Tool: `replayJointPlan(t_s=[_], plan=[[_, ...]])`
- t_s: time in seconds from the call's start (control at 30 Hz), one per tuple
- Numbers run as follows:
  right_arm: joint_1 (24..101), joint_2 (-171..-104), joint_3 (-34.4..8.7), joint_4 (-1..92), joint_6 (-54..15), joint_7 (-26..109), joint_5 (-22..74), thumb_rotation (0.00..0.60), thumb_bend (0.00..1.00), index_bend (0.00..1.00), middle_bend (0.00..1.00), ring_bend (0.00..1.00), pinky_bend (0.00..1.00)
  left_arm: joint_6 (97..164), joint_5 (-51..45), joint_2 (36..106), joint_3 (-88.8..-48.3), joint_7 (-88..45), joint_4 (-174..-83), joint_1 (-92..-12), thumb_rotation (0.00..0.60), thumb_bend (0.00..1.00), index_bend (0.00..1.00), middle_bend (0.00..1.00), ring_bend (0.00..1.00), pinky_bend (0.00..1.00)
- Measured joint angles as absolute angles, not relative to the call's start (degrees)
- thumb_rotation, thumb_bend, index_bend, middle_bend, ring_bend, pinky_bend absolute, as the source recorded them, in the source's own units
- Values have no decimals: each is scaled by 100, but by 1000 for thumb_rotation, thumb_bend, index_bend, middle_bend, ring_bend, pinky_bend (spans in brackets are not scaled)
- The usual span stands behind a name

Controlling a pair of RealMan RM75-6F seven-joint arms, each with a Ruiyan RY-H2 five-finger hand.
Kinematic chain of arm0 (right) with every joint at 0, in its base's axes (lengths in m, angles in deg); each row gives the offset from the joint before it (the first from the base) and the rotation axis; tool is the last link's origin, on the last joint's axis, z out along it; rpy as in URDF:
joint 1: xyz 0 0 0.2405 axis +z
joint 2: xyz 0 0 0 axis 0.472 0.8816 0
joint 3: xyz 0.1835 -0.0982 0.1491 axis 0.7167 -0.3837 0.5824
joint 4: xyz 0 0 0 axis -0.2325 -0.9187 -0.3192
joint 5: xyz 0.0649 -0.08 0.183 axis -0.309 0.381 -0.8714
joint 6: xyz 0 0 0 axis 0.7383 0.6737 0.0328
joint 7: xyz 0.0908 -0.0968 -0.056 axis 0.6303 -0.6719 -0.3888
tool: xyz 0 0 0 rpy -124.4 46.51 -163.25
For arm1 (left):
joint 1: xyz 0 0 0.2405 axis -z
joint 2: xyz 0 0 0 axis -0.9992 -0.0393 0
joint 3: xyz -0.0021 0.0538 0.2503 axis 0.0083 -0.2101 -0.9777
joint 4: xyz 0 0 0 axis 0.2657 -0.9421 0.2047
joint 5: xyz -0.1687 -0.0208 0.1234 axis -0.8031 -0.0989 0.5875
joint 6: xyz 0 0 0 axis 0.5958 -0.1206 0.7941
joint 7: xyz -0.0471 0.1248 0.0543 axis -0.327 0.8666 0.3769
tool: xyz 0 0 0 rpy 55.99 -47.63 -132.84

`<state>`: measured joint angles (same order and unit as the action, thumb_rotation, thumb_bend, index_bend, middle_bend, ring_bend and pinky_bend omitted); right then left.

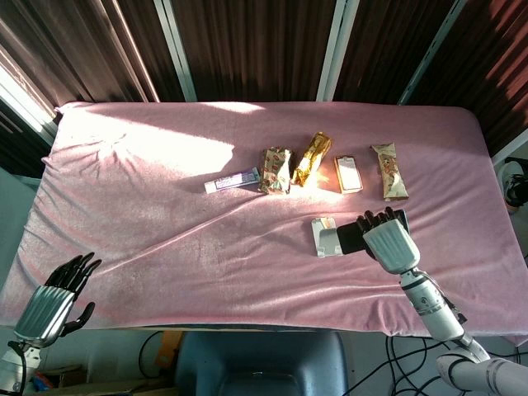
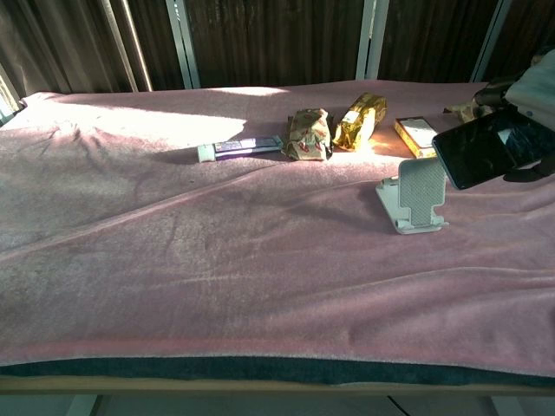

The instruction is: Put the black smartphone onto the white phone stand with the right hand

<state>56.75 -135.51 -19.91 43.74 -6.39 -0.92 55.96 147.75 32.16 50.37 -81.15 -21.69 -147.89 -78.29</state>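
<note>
Pink-clothed counter (image 1: 148, 223), snack packets along upper centre. Black smartphone (image 2: 486, 149): clamped in my right robot hand (image 1: 386, 239), aloft at right of frame, just beside white phone stand (image 2: 416, 198). Placement outstanding.

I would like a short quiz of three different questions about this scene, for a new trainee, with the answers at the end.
1. True or false: the flat black smartphone already rests on the small white plastic phone stand.
2. Which robot hand holds the smartphone?
A. the left robot hand
B. the right robot hand
3. Fill in: the table is covered with a ____ cloth.

Key:
1. False; it is held in the air beside and above the stand.
2. B
3. pink
</note>
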Motion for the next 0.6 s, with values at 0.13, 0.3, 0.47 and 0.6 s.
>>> replayJointPlan(t_s=[0.13, 0.3, 0.47, 0.6], plan=[[6092, -13292, -2086, 4226, -526, -1348, 6781, 600, 272, 1000, 736, 670, 543, 14744, 3223, 5049, -8117, -2144, -14794, -7811, 600, 410, 0, 0, 0, 146], [6670, -12953, -2221, 4061, -584, -2031, 7803, 600, 272, 1000, 736, 670, 508, 14727, 3218, 5053, -8115, -2136, -14793, -7802, 600, 411, 0, 0, 0, 146], [7204, -12634, -2416, 3957, -1088, -2155, 8470, 600, 272, 1000, 736, 663, 486, 14604, 3154, 5069, -8101, -2104, -14800, -7750, 600, 410, 0, 0, 0, 146], [7628, -12420, -2563, 3859, -1501, -2140, 8944, 600, 272, 1000, 737, 663, 474, 14598, 3151, 5077, -8100, -2075, -14809, -7743, 600, 412, 0, 0, 0, 146]])
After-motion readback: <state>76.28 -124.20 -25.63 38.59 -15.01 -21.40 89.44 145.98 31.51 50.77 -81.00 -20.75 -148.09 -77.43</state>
